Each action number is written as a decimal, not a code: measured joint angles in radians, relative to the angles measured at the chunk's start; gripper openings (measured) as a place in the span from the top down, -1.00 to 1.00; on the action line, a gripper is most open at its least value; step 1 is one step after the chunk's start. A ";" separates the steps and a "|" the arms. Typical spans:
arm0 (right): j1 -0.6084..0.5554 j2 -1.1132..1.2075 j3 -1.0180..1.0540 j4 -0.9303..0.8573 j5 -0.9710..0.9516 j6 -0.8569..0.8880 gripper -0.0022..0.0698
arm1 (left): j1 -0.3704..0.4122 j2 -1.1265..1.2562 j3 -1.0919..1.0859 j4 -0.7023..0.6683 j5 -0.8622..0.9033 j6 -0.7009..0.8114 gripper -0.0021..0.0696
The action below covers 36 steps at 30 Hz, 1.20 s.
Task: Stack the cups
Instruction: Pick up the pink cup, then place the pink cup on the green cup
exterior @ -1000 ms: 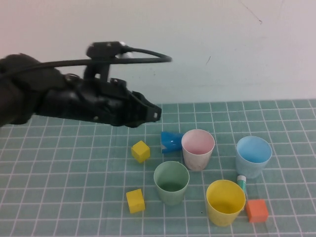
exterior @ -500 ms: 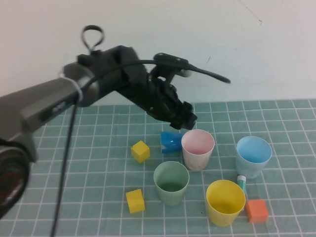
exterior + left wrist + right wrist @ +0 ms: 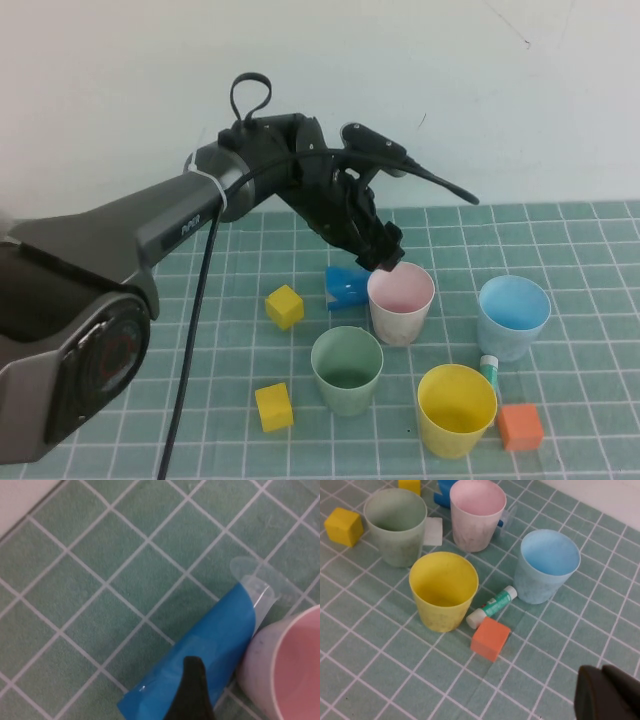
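So the whole thing turns on the left end effector (image 3: 386,258) versus the pink cup (image 3: 400,303). The end effector hangs over the cup's far-left rim, pointing down and to the right, so the cup sits just below it, a touch to the right and nearer. From these views I honestly can't tell if it's spread or closed, and nothing is in it as far as I can see.

The pink cup stands upright, mouth up, long axis vertical. It's pale, smooth, tapered and empty. A blue tube (image 3: 346,285) lies flat on the desk (image 3: 138,375) right against its left side, which could get in the way of a grip from that side.

The other cups are also upright and empty, all standing separately:
- green cup (image 3: 347,370), near-left of the pink one
- yellow cup (image 3: 457,410), nearest
- blue cup (image 3: 513,317), to the right

The left arm is clearly the closer one. The right end effector (image 3: 602,685) shows only in its own wrist view, pressed together and empty, hanging back over the near-right of the desk.

My guess: pink gets picked first.
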 joint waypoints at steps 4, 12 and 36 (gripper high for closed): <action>0.000 0.000 0.000 0.000 0.000 0.000 0.94 | 0.000 0.030 -0.004 0.005 0.000 0.000 -0.40; 0.000 0.000 0.000 0.000 0.000 0.000 0.94 | 0.000 0.063 -0.004 -0.016 0.000 0.000 -0.27; 0.000 0.000 0.000 0.000 -0.031 0.000 0.94 | 0.002 -0.118 -0.004 -0.012 0.064 -0.072 0.92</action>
